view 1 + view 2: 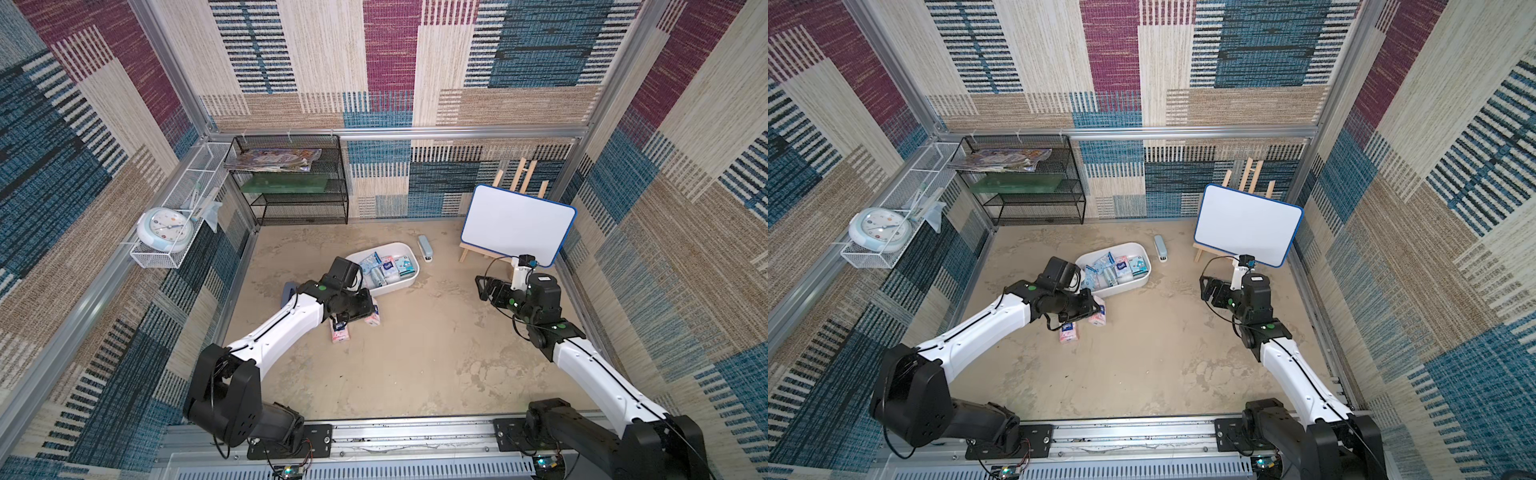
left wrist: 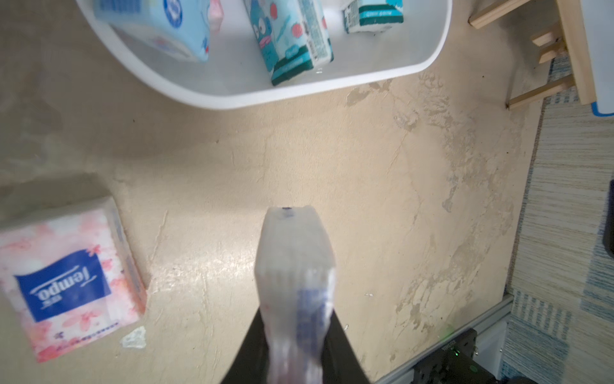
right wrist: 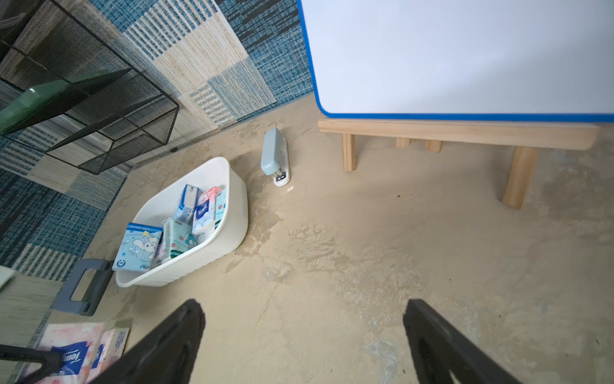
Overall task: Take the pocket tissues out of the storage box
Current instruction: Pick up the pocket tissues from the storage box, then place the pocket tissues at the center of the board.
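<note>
The tissue packet (image 2: pixel 294 252) pinched between the left gripper's (image 2: pixel 295 319) fingers (image 2: pixel 339 349) is blurring past reading (only a blue smear is showing) and is hiding their tips; beyond the fingertips, the storage box (image 2: pixel 232 96) is running off the picture's edge.

The beige, mottled tabletop (image 1: pixel 415 365) carries a black mesh shelf (image 1: pixel 303 208) in its far left corner and a wooden easel (image 1: pixel 466 249) at far right. Between them, nearer the middle, sits the white storage box (image 1: pixel 401 281), with a grey-blue stapler (image 1: pixel 425 248) just beside its far right end. A grey handled piece (image 1: pixel 288 291) lies left of the box. On the box's near side 1 pink tissue packet (image 1: pixel 340 333) lies flat; the other pink packet (image 1: pixel 372 319) is just right of it, and it is held off the surface by the left gripper
</note>
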You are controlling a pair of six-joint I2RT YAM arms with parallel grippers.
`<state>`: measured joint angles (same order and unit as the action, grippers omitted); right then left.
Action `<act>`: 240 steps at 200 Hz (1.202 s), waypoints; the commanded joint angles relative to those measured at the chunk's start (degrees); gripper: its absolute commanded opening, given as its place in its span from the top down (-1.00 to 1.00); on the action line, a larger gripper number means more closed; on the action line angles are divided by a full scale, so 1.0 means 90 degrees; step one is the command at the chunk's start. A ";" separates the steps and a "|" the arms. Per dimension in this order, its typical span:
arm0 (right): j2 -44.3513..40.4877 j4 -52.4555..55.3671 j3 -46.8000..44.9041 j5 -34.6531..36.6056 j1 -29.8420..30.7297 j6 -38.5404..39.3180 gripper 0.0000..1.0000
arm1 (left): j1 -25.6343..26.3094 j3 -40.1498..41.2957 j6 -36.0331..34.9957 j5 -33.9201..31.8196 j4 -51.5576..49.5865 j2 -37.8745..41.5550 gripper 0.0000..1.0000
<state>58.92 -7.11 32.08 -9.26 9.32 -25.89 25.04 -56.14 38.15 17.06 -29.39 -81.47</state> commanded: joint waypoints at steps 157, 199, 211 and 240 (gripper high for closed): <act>-0.0532 -0.0225 -0.0458 0.0184 0.0561 -0.0575 -0.99 | 0.0094 0.1112 0.0188 0.0726 0.2461 -0.0969 0.96; -0.0482 -0.0288 -0.0486 0.0159 0.0585 -0.0624 -0.99 | 0.0090 0.1092 0.0148 0.0727 0.2558 -0.1267 0.93; -0.0474 -0.0308 -0.0488 0.0167 0.0587 -0.0639 -0.99 | 0.0089 0.1076 0.0133 0.0705 0.2562 -0.1318 0.91; -0.0487 -0.0256 -0.0468 0.0206 0.0606 -0.0625 -0.99 | 0.0088 0.1015 0.0107 0.0718 0.2513 -0.1416 0.81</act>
<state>54.61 -8.49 27.83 -7.99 14.59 -31.07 25.85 -46.54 40.16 23.90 -6.09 -93.51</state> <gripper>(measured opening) 0.995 0.228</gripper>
